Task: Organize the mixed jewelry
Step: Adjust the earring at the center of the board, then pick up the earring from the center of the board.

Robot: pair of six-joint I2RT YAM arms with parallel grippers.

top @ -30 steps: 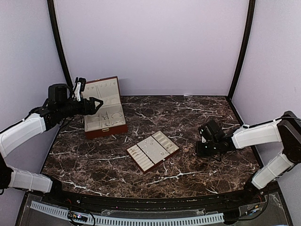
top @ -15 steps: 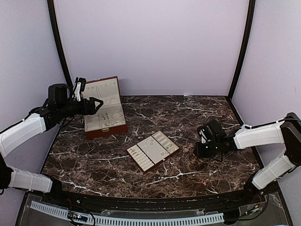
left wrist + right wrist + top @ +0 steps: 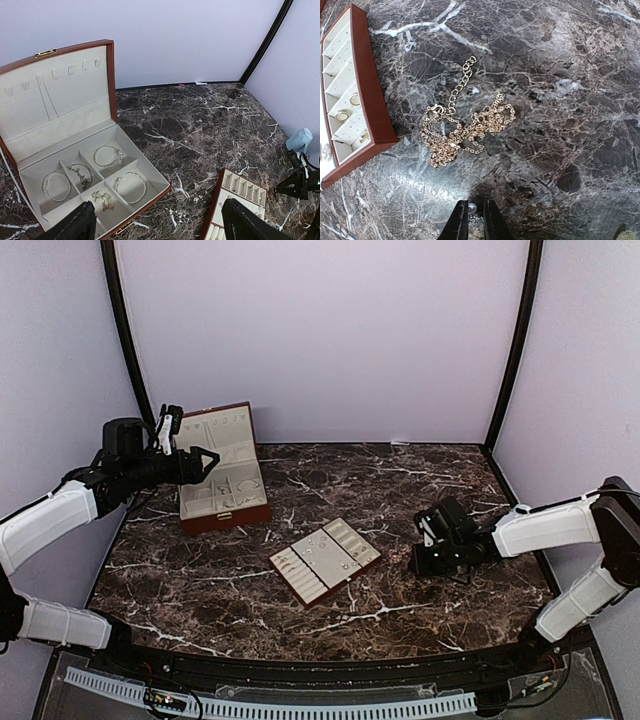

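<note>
Just ahead of the right gripper (image 3: 476,220), jaws nearly together, a tangled gold chain (image 3: 465,132) lies on the counter (image 3: 570,100); the left gripper (image 3: 157,212) gapes wide.

the open box (image 3: 225,518), lid (image 3: 213,430) raised, fills the back-left corner beneath the left gripper (image 3: 205,465). the slotted tray (image 3: 350,582) sits mid-table; a tangled chain (image 3: 465,130) lies near its wall, not touching. bare marble table (image 3: 200,580) runs between box and tray, and around the low right gripper (image 3: 475,217).
</note>
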